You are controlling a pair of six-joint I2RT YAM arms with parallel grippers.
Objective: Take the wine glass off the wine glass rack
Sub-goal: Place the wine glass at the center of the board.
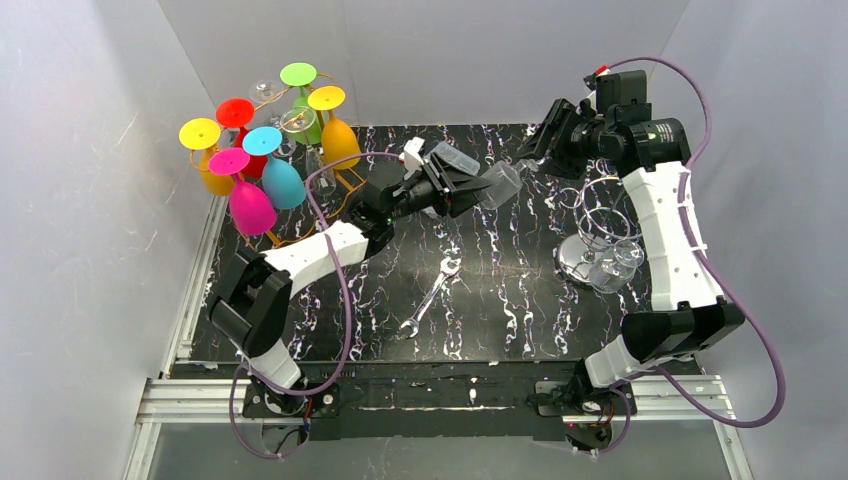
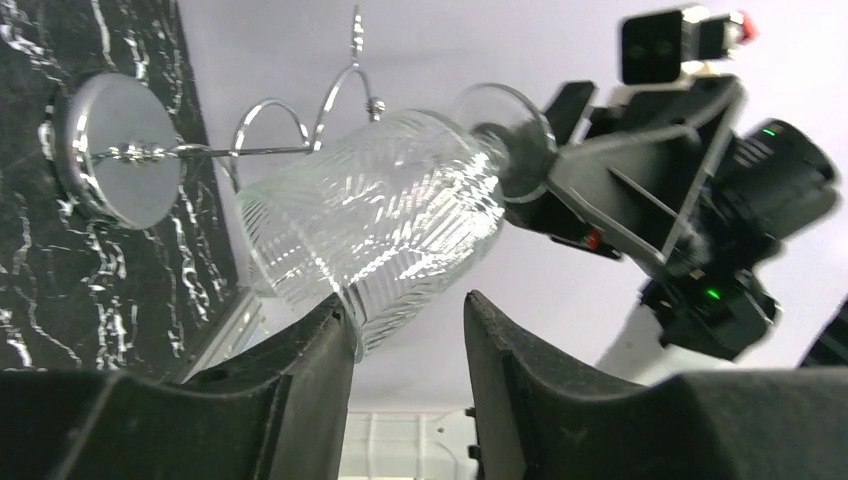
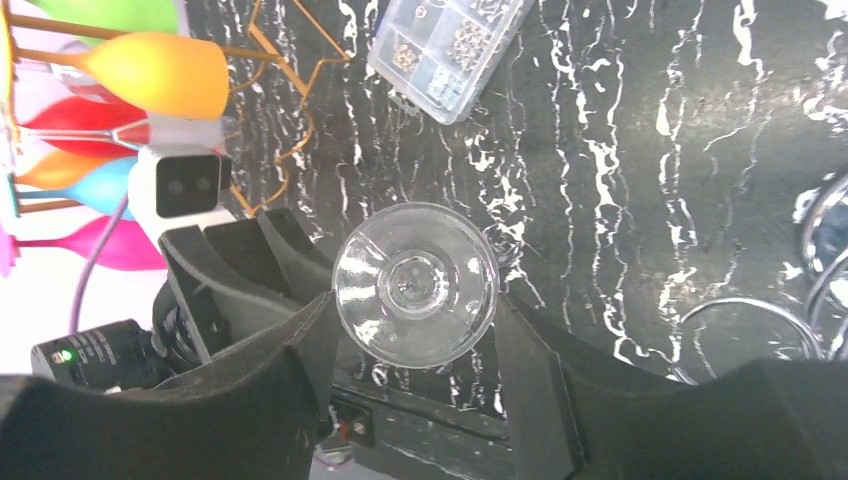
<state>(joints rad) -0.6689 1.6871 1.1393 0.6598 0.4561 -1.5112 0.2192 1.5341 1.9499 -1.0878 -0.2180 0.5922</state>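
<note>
The foot of the clear ribbed wine glass (image 2: 385, 215) is clamped between the fingers of the right gripper (image 3: 415, 312), so the glass is held tilted in the air above the worktop (image 1: 500, 310), with its bowl pointed at the left gripper (image 2: 405, 305). The left gripper's jaws are closing, and the rim of the bowl is touched by one finger only. The chrome wine glass rack (image 1: 600, 235) is seen apart from the glass, back from the right gripper toward that arm's base, and a wrench (image 1: 428, 297) is laid on the worktop back from the left gripper.
</note>
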